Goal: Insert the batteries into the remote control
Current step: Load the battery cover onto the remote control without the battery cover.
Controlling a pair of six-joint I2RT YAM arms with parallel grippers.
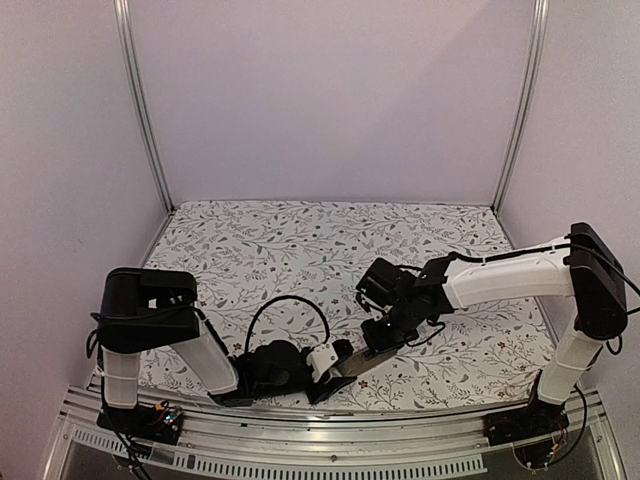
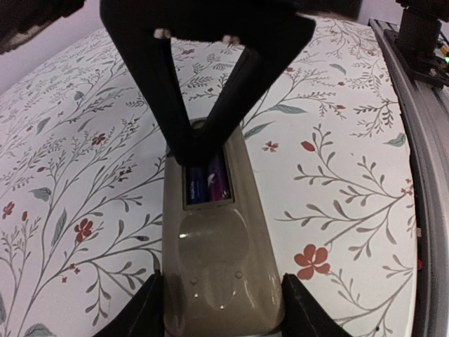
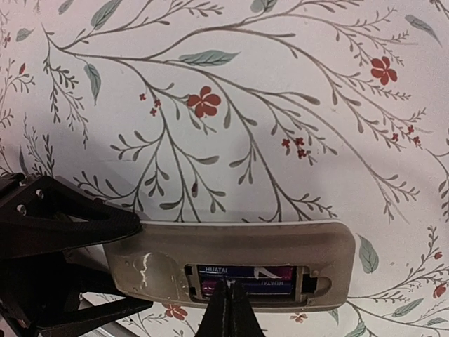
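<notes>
The remote control (image 2: 219, 253) lies back-up, tan-grey, with its battery recess open. Two dark batteries (image 2: 205, 184) lie side by side inside the recess; they also show in the right wrist view (image 3: 245, 276). My left gripper (image 2: 221, 312) is shut on the remote's near end, one finger on each long side, and holds it low over the table near the front edge (image 1: 345, 362). My right gripper (image 3: 229, 298) is shut with nothing between its fingers, and its tips rest on the batteries in the recess. In the top view it (image 1: 378, 345) comes down on the remote from the right.
The flowered tablecloth (image 1: 330, 250) covers the table. A metal rail (image 1: 330, 440) runs along the front edge just in front of the left gripper. The left arm's cable (image 1: 285, 305) loops over the cloth. No cover piece shows.
</notes>
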